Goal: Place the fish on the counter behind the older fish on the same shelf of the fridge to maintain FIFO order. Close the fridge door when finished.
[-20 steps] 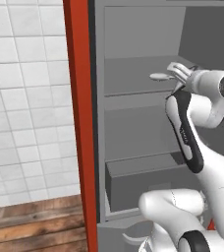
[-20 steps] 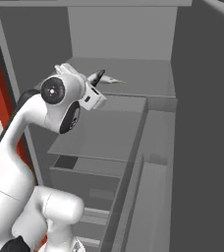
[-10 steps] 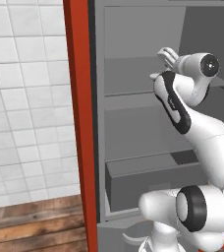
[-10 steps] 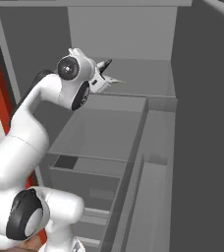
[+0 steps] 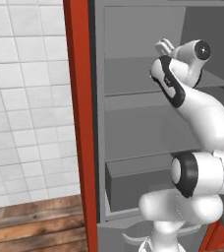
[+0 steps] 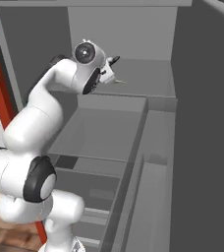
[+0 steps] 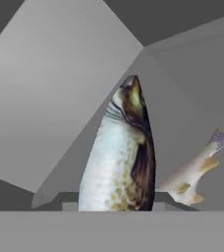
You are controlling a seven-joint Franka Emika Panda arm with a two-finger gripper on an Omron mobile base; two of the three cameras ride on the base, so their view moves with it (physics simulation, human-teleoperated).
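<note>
The gripper (image 6: 113,66) is clenched on the fish (image 7: 121,157), carried up inside the fridge (image 5: 133,59) above the shelf (image 6: 148,78) beside the older fish (image 7: 195,174); setting it behind and shutting the fridge door remain

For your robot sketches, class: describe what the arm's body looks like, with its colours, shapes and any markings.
The arm is built of glossy white, rounded segments joined by dark, near-black bands. Round grey caps with a dark centre sit on the joints. The gripper at its end is small and white, with dark fingertips. No cables are visible, but there is small lettering on the forearm's black band.
</note>
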